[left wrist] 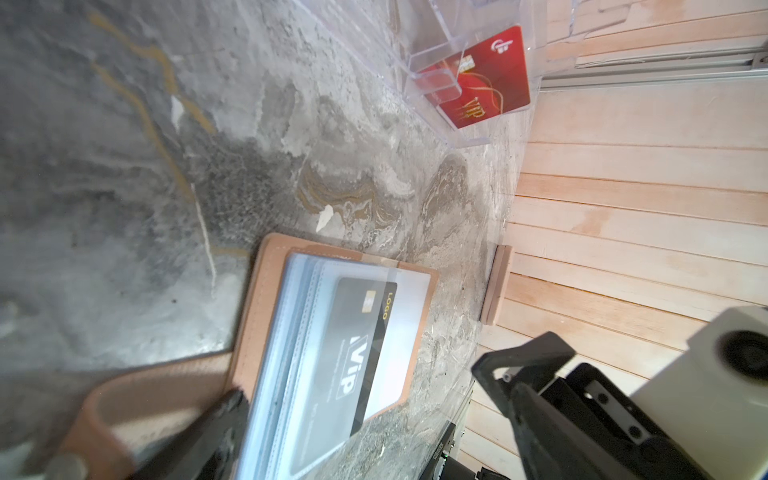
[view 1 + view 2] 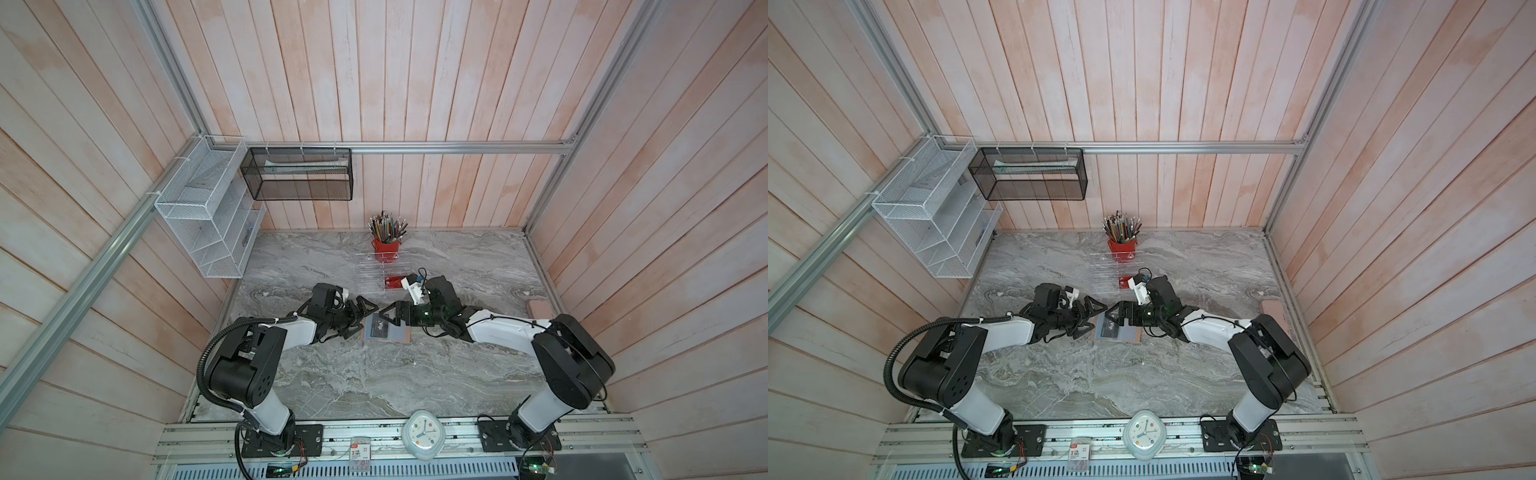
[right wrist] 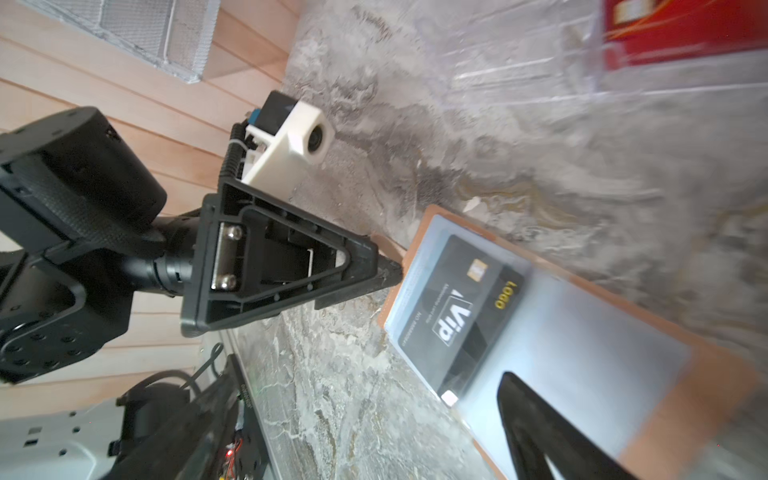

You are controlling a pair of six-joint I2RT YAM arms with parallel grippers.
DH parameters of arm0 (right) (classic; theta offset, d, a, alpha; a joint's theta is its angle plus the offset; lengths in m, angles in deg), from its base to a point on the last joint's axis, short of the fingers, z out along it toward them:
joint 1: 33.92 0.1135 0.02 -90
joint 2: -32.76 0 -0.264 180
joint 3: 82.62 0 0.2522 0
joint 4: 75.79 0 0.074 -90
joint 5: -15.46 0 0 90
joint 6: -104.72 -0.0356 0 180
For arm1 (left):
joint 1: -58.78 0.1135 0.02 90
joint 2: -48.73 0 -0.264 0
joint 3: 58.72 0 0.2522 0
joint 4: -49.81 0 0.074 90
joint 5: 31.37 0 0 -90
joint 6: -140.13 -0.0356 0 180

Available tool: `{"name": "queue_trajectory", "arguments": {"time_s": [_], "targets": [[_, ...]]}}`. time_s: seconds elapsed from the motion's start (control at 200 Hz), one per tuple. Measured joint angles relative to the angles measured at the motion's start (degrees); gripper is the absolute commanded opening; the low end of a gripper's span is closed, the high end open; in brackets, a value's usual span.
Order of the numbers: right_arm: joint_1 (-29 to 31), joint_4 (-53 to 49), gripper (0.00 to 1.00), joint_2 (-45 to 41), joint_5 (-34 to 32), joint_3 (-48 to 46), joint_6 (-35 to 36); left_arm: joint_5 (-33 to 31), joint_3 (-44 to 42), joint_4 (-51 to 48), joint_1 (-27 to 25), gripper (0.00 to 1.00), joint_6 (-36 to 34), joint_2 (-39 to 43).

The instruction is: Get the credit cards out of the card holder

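The tan-pink card holder lies open on the marble table, its clear sleeves facing up. A black "VIP" credit card sits inside the top sleeve. A red "VIP" credit card stands in the clear acrylic rack behind. My left gripper is open at the holder's left edge, one fingertip touching the cover by the strap. My right gripper is open over the sleeves, with nothing held.
A red cup of pencils stands behind the rack. A pink block lies against the right wall. A white wire basket and a black mesh basket hang at the back left. A clock sits on the front rail.
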Motion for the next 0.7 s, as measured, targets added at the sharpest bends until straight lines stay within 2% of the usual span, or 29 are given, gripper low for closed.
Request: {"name": "queue_trajectory", "arguments": {"time_s": [0.19,0.28,0.395,0.475,0.57,0.7], "targets": [[-0.2,-14.2,0.98,-8.1,-16.7,2.7,5.2,-0.1,0.9,-2.1,0.0,1.0,-0.4,0.0],[-2.5,-17.6,0.98,-12.9,-20.0,1.6,5.1,-0.2,1.2,-2.8,0.0,1.0,-0.4,0.0],[-9.8,-14.3,0.98,-19.5,-15.6,-6.0,2.8,-0.7,1.2,-4.3,0.0,1.0,-0.9,0.9],[-13.4,-12.7,0.98,-20.4,-11.8,-10.8,1.7,-0.9,1.3,-5.5,0.0,1.0,-1.3,1.6],[-12.5,-12.5,0.97,-18.4,-8.5,-12.5,1.3,-1.0,1.7,-6.8,-0.2,1.0,-1.3,2.5],[-8.0,-9.2,0.98,-16.5,-6.5,-12.4,1.2,-1.0,3.0,-8.1,-1.4,1.0,-1.0,4.7]]}}
